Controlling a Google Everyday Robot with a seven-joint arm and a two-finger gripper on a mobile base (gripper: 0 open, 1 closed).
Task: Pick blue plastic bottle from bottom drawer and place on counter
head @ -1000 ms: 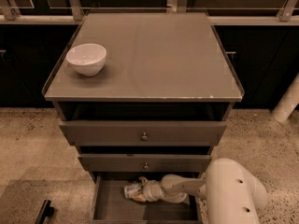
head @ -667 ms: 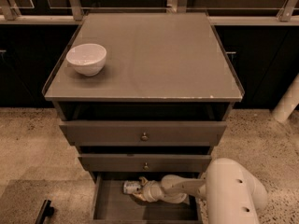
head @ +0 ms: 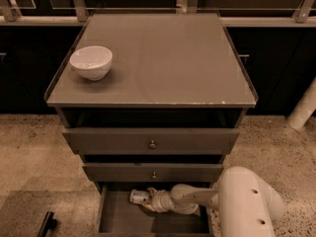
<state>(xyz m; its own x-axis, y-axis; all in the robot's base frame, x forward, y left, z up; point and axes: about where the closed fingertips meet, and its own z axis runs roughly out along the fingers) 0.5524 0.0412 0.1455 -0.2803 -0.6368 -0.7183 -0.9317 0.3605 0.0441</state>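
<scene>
The blue plastic bottle [head: 139, 197] lies on its side inside the open bottom drawer [head: 116, 216], near the back under the middle drawer. It is pale, with a white end and a dark-printed label. My gripper [head: 149, 199] reaches into the drawer from the right at the end of the white arm [head: 197, 197] and is closed around the bottle's right end. The counter [head: 163, 58] is the glossy grey-brown cabinet top above, with a chipped front edge.
A white bowl [head: 91, 61] stands on the counter's left side. Two upper drawers with round knobs [head: 152, 144] sit partly pulled out above the bottom drawer. My bulky white arm housing [head: 247, 204] fills the lower right. A white post [head: 303, 107] stands at right.
The bottle and my gripper have shifted slightly up and to the left inside the bottom drawer. The bowl and the upper drawers have not moved.
</scene>
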